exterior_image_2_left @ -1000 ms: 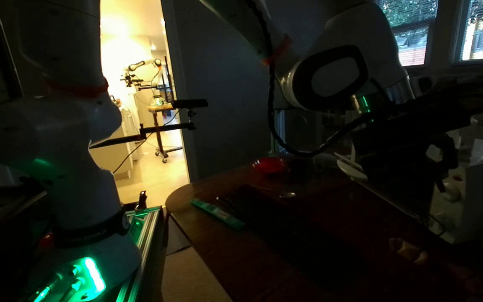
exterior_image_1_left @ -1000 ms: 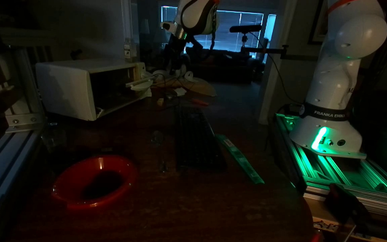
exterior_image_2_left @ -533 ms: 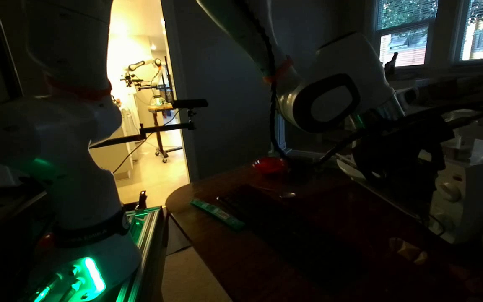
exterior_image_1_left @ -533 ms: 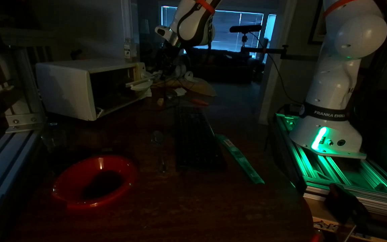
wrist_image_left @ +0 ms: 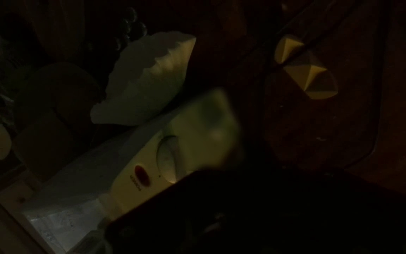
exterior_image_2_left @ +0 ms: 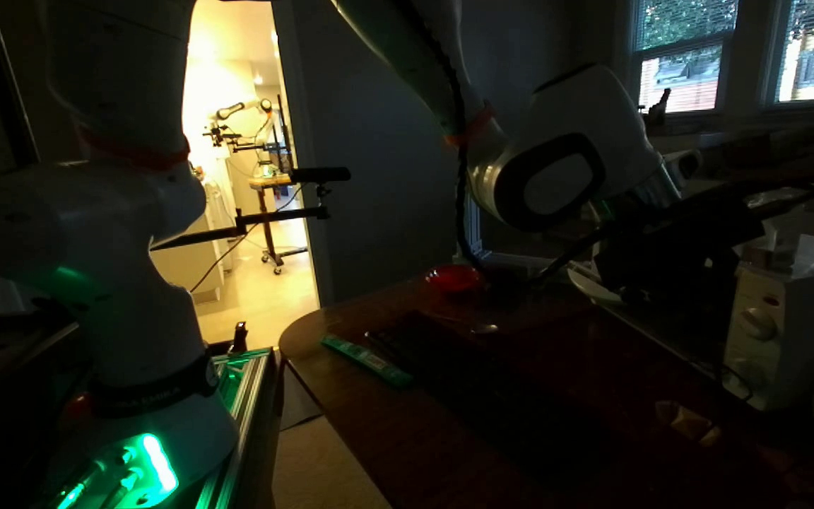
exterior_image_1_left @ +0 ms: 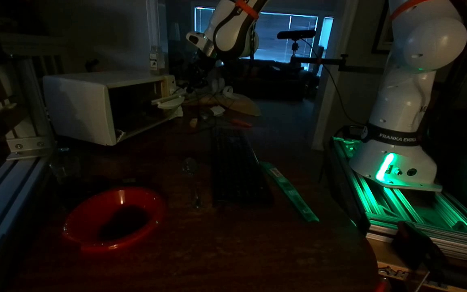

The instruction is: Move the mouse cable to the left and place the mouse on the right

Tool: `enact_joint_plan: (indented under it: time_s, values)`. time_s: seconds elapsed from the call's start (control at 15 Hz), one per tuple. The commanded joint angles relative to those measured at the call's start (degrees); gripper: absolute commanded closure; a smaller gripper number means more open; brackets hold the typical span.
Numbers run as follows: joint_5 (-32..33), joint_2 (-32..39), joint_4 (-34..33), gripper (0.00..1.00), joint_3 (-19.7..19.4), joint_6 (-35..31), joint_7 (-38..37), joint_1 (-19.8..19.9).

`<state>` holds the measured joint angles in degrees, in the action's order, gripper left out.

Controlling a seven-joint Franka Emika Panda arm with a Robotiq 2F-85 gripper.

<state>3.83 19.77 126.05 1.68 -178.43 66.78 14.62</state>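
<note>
Your gripper [exterior_image_1_left: 187, 86] has its jaws together, oven [exterior_image_1_left: 77, 107] near it, probably for pinching cable [wrist_image_left: 376, 141]; hold too dark to confirm

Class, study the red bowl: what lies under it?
In an exterior view, the red bowl rests on the tabletop, which shows beside it; anything directly beneath is covered.

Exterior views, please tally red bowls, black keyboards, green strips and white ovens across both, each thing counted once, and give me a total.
Red bowl: 1
Black keyboard: 1
Green strip: 1
White oven: 1
Total: 4, counting only what shows through the dim light.
</note>
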Motion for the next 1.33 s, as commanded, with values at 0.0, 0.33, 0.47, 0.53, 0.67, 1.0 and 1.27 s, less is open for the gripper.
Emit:
enact_joint_plan:
  time_s: [0.0, 0.33, 0.47, 0.53, 0.67, 1.0, 1.27]
  values:
    - [1.38, -1.12, 1.12, 1.0, -1.33, -0.43, 0.62, -0.74]
    - [1.38, -2.91, 1.97, 0.99, -5.12, 1.59, -1.52, -3.0]
    - [0.69, -4.62, 3.31, 0.99, -5.74, 3.0, -3.03, -2.69]
    - [0.75, -5.34, 3.89, 0.99, -6.25, 3.27, -3.89, -2.66]
    - [3.46, -7.32, 5.4, 0.99, -7.36, 3.93, -7.92, -2.11]
    - [6.06, -13.32, 9.37, 0.99, -10.69, 8.24, -15.15, -2.45]
    - [6.74, -17.65, 11.9, 0.99, -11.85, 9.62, -20.72, -1.98]
